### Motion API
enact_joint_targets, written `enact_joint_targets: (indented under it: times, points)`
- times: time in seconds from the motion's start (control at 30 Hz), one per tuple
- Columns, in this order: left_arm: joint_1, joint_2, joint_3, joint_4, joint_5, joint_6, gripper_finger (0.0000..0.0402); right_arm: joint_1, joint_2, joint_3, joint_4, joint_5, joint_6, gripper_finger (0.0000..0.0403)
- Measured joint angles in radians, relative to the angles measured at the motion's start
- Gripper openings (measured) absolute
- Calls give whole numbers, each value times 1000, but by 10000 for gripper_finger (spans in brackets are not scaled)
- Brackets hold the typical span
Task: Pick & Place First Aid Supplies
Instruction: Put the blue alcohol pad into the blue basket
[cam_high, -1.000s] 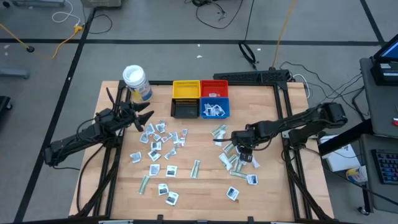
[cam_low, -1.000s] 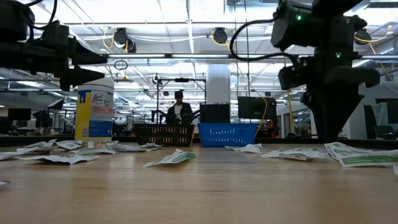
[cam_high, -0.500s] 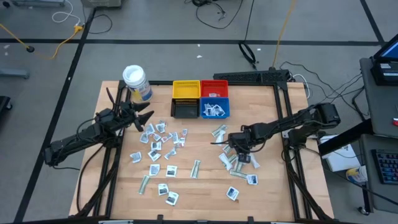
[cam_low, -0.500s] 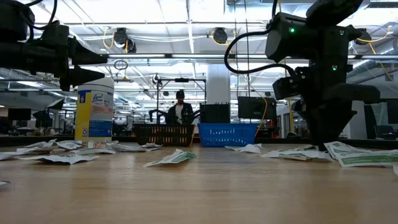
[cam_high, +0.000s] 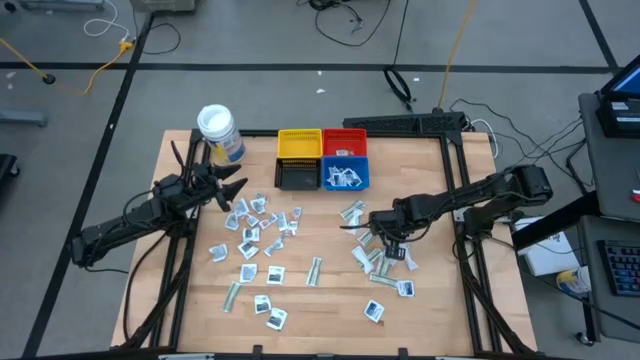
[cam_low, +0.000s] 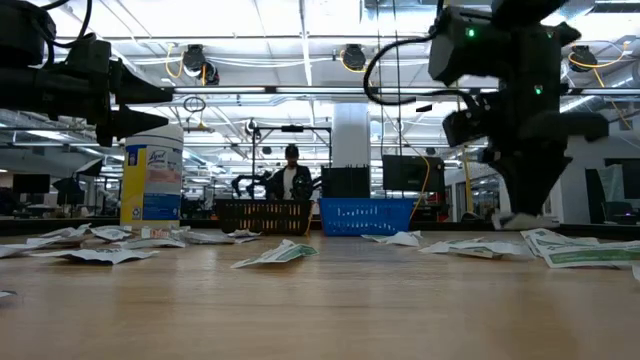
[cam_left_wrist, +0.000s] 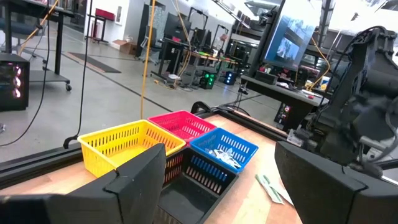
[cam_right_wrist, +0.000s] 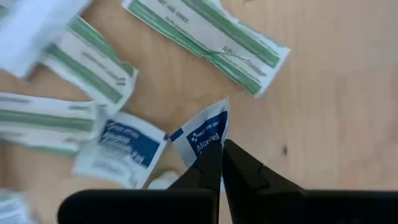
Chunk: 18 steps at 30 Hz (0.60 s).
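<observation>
White packet (cam_right_wrist: 205, 134) lifted, right gripper (cam_right_wrist: 221, 163) risen

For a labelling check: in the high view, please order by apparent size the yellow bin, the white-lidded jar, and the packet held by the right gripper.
1. Yellow bin, largest.
2. White-lidded jar, clearly smaller.
3. Packet at the right gripper, smallest; the fingers mostly hide it here, but the right wrist view shows the blue-marked alcohol packet pinched.

The table (cam_high: 330, 300) is pale, matt wood with visible grain. The packets (cam_right_wrist: 202, 138) look like thin, crinkled paper. The 4 bins (cam_left_wrist: 121, 146) are glossy plastic mesh.
</observation>
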Motion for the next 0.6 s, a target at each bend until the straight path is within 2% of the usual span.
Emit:
enact_joint_targets:
  times: [0.2,0.6]
  points:
    - [0,0,0,0,0,0,306,-29,-36,105,-157,-66,24,1]
    - [0,0,0,0,0,0,306,-78,-43,329,-409,-69,18,0]
